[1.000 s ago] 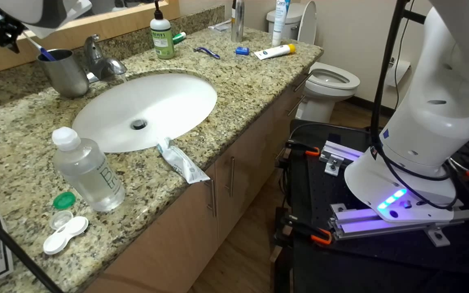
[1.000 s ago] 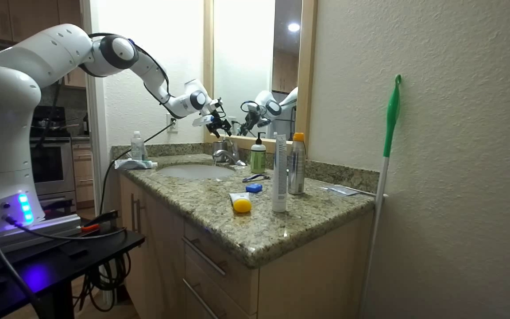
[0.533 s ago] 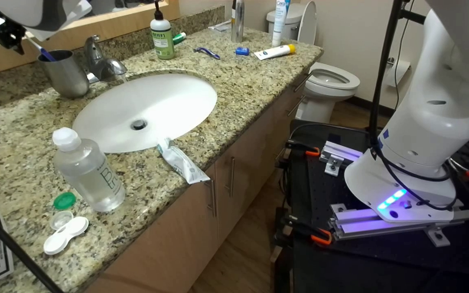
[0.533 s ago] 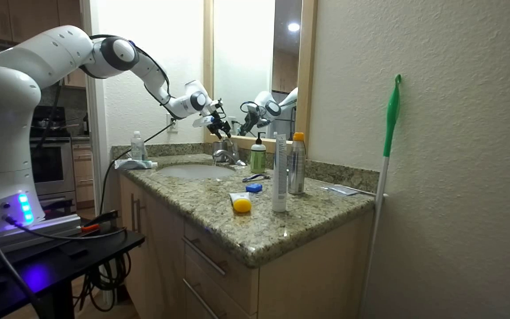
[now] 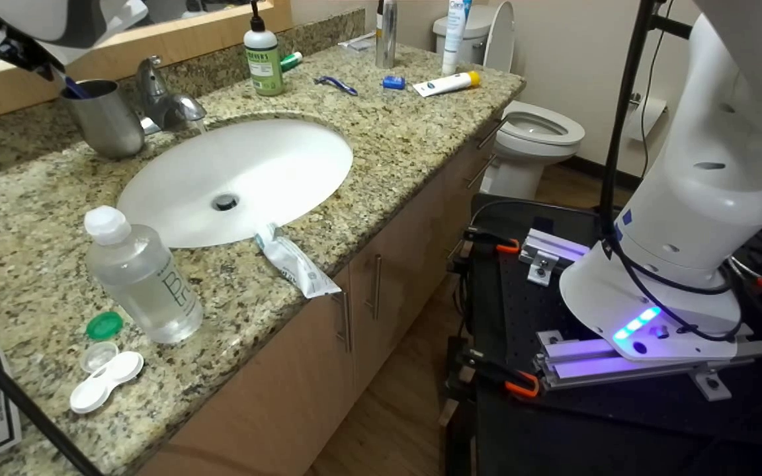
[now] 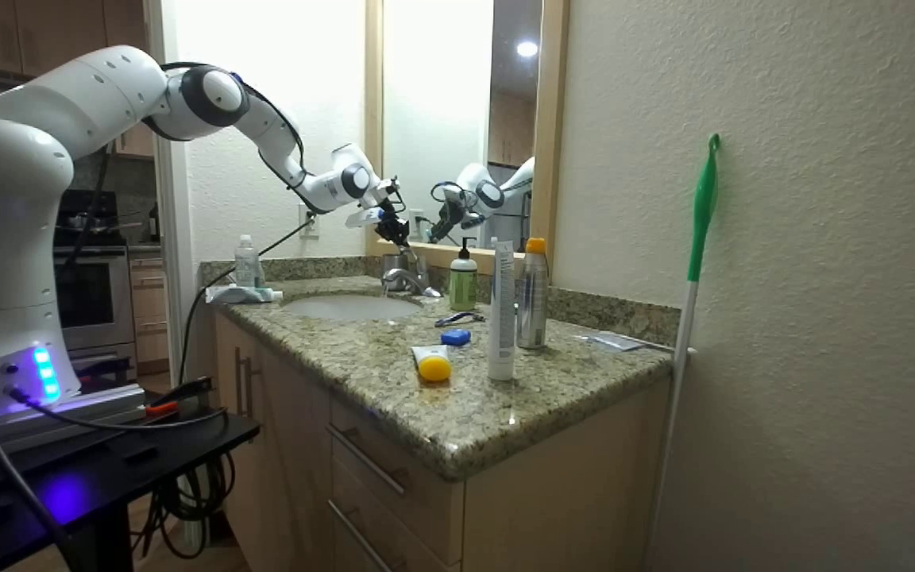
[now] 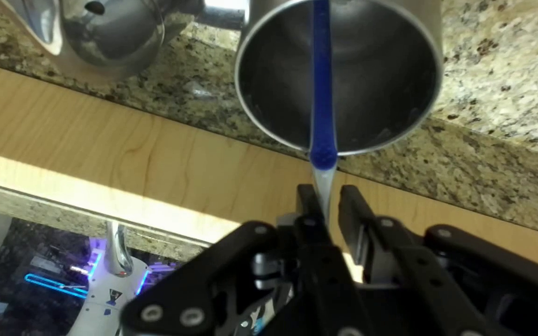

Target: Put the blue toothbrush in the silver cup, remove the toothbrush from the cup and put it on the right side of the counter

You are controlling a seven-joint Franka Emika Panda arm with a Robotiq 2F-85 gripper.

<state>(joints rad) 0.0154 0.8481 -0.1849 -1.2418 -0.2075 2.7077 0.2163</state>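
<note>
Black and only narrowly parted, the end effector [image 7: 328, 193] stands with its tips on either side of the pale neck of the blue toothbrush [image 7: 323, 107], a sliver of wooden mirror frame [image 7: 157, 158] showing between that neck and one finger (whether the other finger touches it, I cannot tell). Beyond the tips, its blue handle slants over the rim and down into the silver cup [image 5: 104, 122], which sits upright on the speckled surface [image 5: 381, 122], just beside the faucet [image 5: 172, 111] in both exterior views and near the white sink [image 5: 315, 165].
</note>
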